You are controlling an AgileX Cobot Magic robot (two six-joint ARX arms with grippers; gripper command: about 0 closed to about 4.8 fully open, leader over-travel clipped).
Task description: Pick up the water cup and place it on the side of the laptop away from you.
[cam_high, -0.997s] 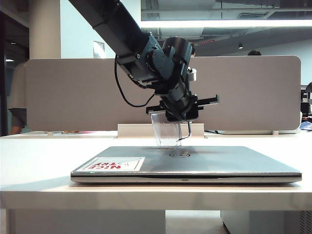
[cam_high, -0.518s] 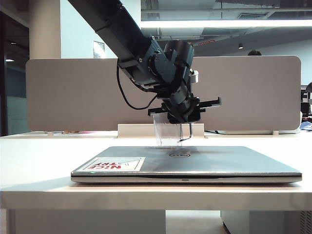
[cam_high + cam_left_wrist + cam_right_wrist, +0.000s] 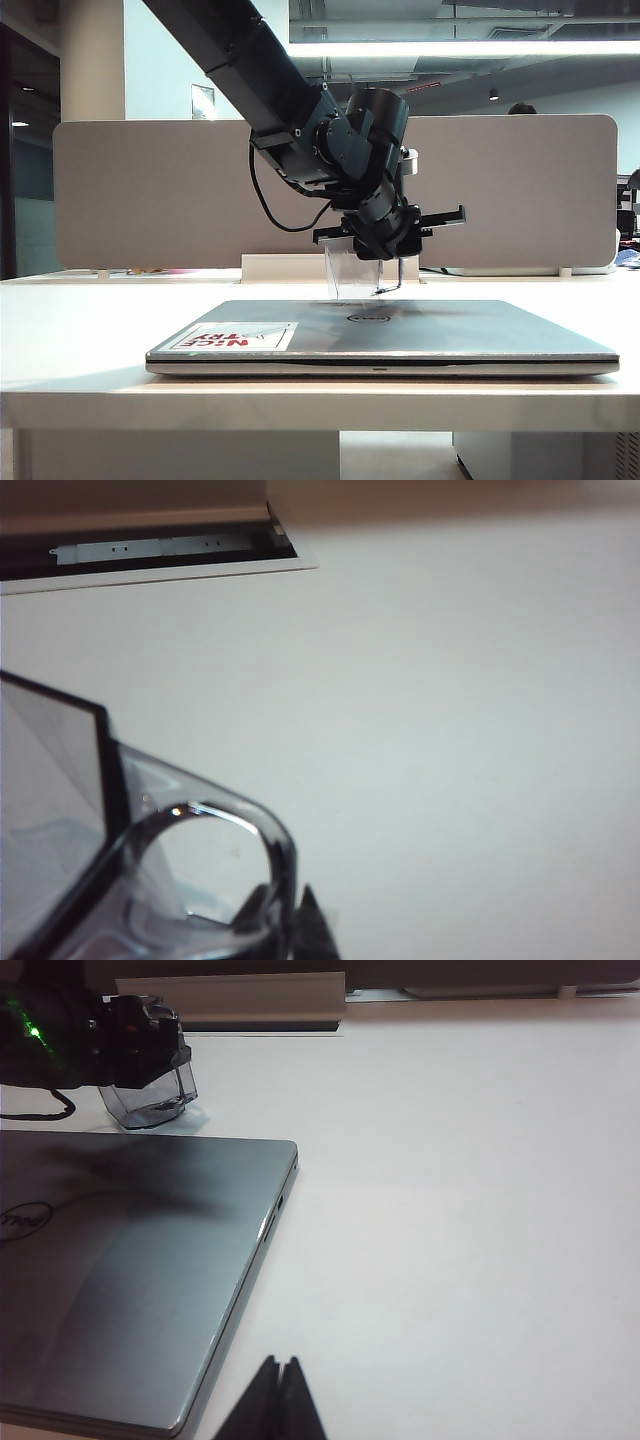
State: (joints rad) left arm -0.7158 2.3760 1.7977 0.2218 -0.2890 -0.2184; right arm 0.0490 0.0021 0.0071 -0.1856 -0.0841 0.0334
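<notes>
Silver-grey metal, one item: the laptop [image 3: 385, 335], lid shut, lay flat across the near half of the desk [image 3: 70, 320], a white sticker [image 3: 238, 336] with red lettering at its near-left corner.

Clear grey-tinted glass, one item: the water cup [image 3: 352, 270], beyond the laptop's far edge and near the middle of the desk's width. It hung from the left gripper [image 3: 385, 245], whose jaws were closed tight on its thin handle. From the exterior view I could not tell whether its base touched the desk; the right wrist view put it just past the lid's far edge, low over the surface.

Black, one item: the right gripper [image 3: 280, 1400], fingers pressed together, holding nothing, over the bare desk off the laptop's near-right corner.

Hazards, as judged: a grip on the handle alone could let the cup swing or tilt; a release before the base sat flat might tip it toward the lid; a close descent might clip the laptop's far edge.
</notes>
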